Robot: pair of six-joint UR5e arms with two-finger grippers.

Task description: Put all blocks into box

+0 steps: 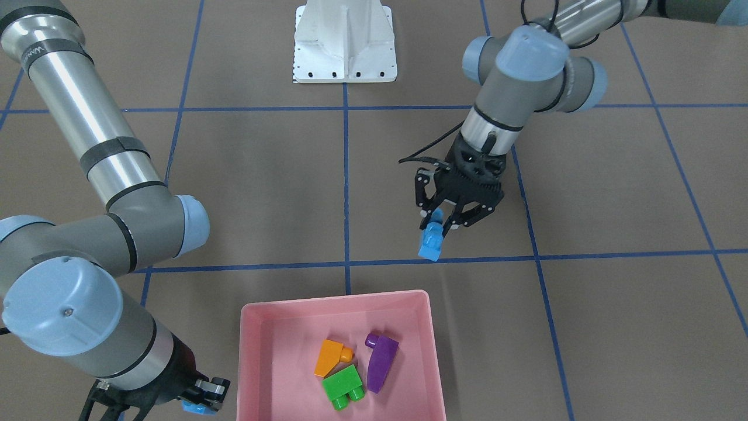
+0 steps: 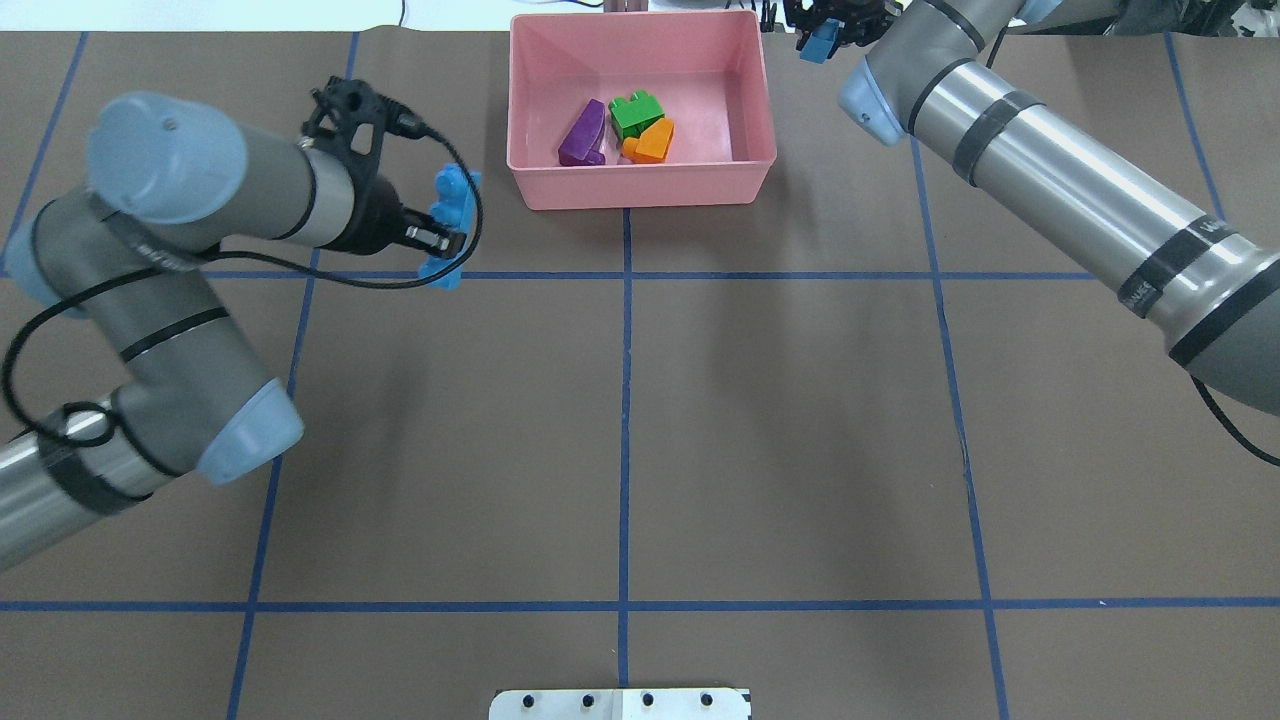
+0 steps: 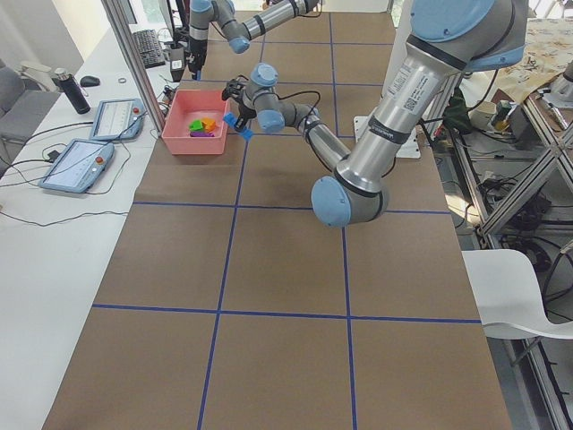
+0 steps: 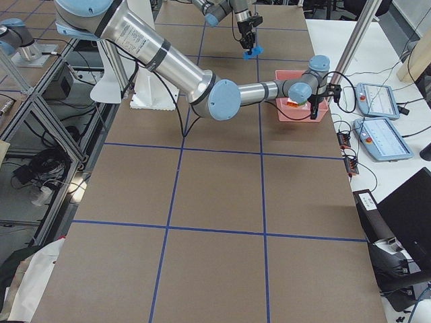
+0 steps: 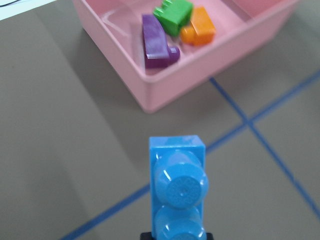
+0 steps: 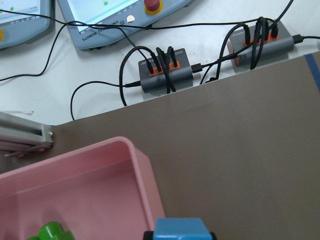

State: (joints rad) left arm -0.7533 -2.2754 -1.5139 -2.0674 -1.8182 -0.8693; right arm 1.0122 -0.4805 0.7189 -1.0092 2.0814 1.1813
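In the pink box (image 1: 274,362) we see three blocks lying close together: the orange one (image 1: 330,356), the purple one (image 1: 381,362) and the green one (image 1: 343,386). The long blue block (image 1: 431,242) is outside the box but near it, pinched tight in the left claw (image 1: 435,228). The tiny blue block (image 1: 193,407) is just beside the box's side wall, pinched in the right claw (image 1: 203,402), and all around we see the brown table (image 1: 613,193) with its blue lines (image 1: 584,255).

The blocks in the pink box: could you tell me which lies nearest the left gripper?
The purple sloped block; the green block and orange block lie beyond it, farther from the left gripper.
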